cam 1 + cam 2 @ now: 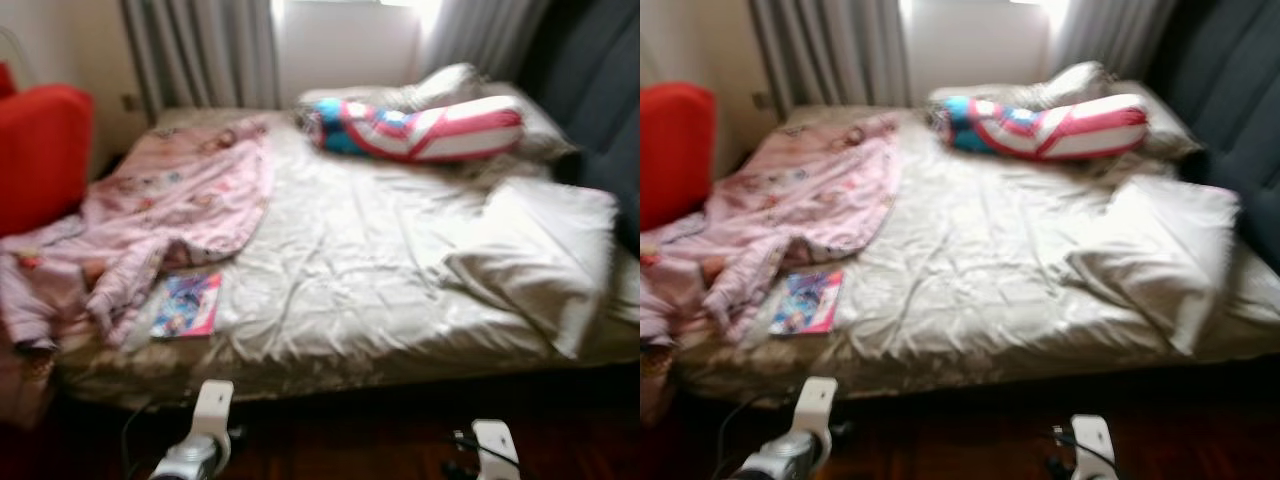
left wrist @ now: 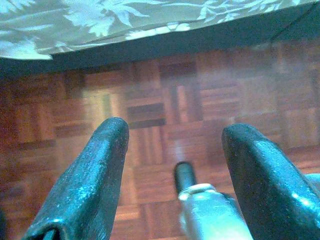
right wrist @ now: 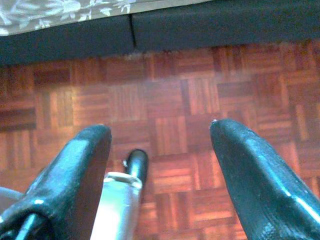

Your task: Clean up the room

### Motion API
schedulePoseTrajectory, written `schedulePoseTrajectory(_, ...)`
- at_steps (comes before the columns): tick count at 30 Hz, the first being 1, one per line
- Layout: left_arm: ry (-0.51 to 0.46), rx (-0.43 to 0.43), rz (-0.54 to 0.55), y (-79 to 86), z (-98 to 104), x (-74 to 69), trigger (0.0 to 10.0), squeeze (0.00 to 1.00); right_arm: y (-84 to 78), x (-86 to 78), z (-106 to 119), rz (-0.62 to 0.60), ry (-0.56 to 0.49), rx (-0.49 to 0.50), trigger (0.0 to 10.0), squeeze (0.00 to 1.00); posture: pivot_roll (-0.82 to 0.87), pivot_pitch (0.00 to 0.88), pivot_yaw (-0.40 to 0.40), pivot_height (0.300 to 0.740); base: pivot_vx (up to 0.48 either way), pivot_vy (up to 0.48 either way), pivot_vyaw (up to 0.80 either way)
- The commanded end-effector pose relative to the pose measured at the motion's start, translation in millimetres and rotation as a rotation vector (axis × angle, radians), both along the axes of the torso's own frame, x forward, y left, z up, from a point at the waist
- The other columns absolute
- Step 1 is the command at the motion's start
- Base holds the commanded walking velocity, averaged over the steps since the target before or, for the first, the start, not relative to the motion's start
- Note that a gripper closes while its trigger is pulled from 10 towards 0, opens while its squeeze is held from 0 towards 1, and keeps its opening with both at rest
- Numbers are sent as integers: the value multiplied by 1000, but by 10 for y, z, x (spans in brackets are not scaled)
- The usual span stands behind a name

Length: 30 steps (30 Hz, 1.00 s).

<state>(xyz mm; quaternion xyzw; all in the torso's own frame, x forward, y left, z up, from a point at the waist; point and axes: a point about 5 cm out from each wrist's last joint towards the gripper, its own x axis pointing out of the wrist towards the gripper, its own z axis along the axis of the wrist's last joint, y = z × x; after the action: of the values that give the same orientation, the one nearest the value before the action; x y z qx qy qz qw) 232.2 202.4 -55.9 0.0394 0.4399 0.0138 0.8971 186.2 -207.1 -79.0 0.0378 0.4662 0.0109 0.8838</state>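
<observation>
Both the left gripper (image 2: 172, 170) and right gripper (image 3: 160, 170) are hanging wide open and empty over the floor (image 2: 165, 90), risking snagging the pink blanket (image 1: 170, 200) and dragging off the book (image 1: 187, 305) at the bed's (image 1: 380, 270) eight o'clock corner

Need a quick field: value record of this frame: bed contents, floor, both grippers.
setting: bedroom, head views blurred
bed: pale rumpled sheet, unmade
pink blanket: spread over the bed's left part, trailing off the left edge
book: colourful cover, flat on the sheet near the front left edge, beside the blanket
bolster: red, white and blue, at the head of the bed
pillow: white, on the right side
red chair: left of the bed
floor: wood parquet
left gripper: open, high over the floor by the bed edge
right gripper: open, high over the floor
</observation>
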Motion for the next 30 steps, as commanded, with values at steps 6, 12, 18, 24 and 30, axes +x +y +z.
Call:
schedulePoseTrajectory(6, -1, -12, -7, -56, 10, 31, 10000, 0, -81, -28, 2, -37, -3, -8, 10000, 0, 29, 5, -9, 740, 0, 0, 0)
schedulePoseTrajectory(12, 3, -16, -2, -56, 6, 26, 10000, 0, -79, -28, 2, -41, -6, -5, 10000, 0, 29, 5, -9, 740, 0, 0, 0)
schedulePoseTrajectory(18, 7, -14, -5, -56, 5, 25, 10000, 0, -79, -26, 3, -42, -7, -3, 10000, 0, 32, 6, -9, 740, 0, 359, 0)
schedulePoseTrajectory(24, 10, -13, -6, -56, 4, 25, 10000, 0, -79, -25, 4, -40, -7, -3, 10000, 0, 31, 7, -10, 740, 0, 376, 0)
schedulePoseTrajectory(30, 11, -13, -7, -57, 4, 24, 10000, 0, -80, -25, 4, -40, -8, -3, 10000, 0, 32, 8, -10, 740, 0, 374, 0)
